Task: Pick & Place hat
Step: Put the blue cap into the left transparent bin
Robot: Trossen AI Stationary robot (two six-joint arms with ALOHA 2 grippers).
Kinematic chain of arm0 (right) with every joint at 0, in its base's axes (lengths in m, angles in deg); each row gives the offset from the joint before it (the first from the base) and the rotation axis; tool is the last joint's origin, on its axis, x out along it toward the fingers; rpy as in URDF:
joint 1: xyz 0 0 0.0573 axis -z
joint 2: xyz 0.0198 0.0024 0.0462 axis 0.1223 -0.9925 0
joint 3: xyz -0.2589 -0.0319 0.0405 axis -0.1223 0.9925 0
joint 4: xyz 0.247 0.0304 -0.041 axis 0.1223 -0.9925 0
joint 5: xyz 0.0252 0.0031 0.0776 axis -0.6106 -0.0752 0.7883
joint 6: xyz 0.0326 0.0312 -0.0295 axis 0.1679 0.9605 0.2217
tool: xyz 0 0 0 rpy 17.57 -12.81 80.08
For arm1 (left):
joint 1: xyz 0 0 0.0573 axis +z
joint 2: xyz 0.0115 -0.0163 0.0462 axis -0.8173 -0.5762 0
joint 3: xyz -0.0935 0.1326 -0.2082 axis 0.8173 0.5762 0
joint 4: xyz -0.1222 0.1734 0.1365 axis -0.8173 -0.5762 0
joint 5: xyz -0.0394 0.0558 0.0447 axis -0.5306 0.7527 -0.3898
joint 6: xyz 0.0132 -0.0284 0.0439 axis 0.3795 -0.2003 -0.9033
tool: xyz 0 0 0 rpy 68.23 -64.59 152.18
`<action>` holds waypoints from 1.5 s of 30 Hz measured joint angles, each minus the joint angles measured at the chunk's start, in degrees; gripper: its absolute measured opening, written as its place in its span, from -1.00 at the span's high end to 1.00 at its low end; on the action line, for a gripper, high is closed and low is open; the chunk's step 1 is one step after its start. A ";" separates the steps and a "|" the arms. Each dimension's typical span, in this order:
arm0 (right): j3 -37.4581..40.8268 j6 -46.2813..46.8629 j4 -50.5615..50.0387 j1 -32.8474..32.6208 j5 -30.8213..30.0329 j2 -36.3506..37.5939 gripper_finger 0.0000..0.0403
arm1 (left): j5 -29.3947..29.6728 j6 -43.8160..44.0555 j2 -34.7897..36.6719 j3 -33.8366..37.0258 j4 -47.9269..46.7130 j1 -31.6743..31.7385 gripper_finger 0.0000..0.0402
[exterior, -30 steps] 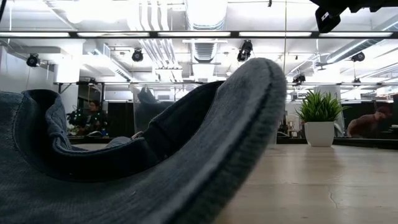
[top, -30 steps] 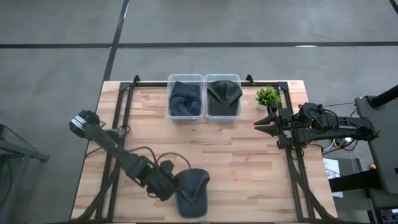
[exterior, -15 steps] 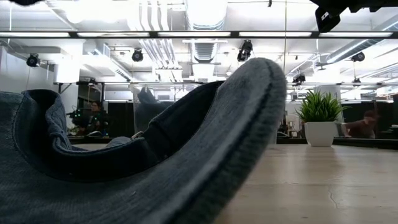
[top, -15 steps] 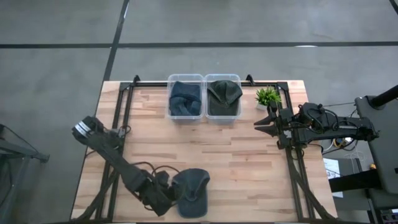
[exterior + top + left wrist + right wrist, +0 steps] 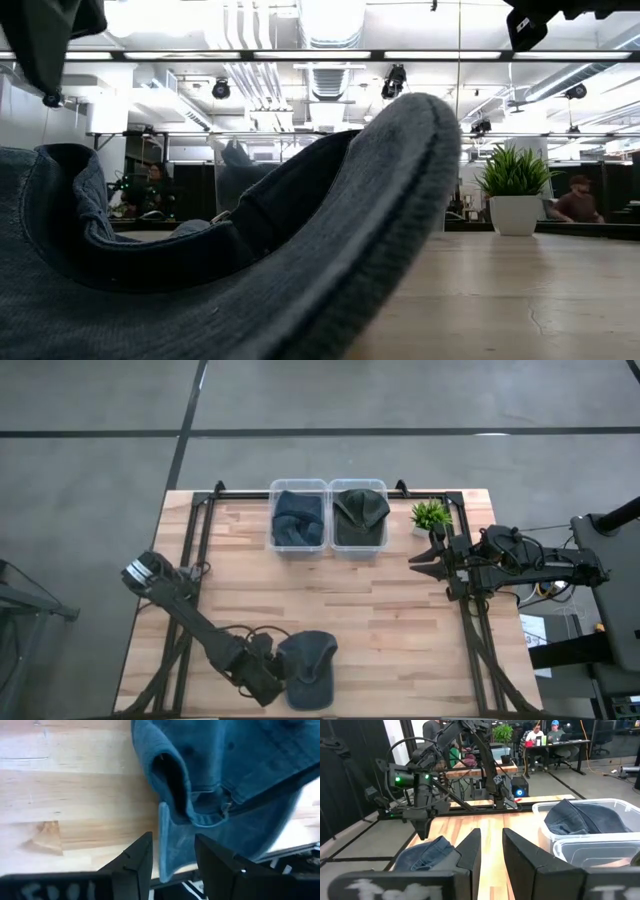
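Our left hand [image 5: 172,855] sits open at the near edge of the pale wooden bench [image 5: 400,620], fingers straddling the brim edge of the dark blue denim cap [image 5: 308,668] lying there. We judge a shallow pinch could catch only the brim's edge and let the cap sag or slip. The left wrist view shows this; the high view hides it. Our right hand [image 5: 418,559] waits nearly closed near the small potted plant [image 5: 430,515], beside 2 clear plastic bins [image 5: 328,516].

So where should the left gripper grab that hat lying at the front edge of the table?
Probably by the brim of the hat, which sticks out flat toward the left gripper. The open fingers already straddle that thin edge, so coming in level from the hat's left side and pinching it looks easier than gripping the slumped crown.
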 joint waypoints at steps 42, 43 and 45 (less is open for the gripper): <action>0.00 5.37 0.31 0.01 -0.26 -0.09 0.64 | 4.56 -5.73 -7.52 -0.07 5.25 0.50 0.97; 0.00 5.38 0.31 0.01 -0.26 -0.09 0.64 | 5.03 -6.28 -6.97 -0.13 4.45 0.50 0.97; 0.00 5.38 0.30 0.02 -0.26 -0.09 0.64 | 5.57 -7.28 -5.87 -0.74 2.01 0.52 0.97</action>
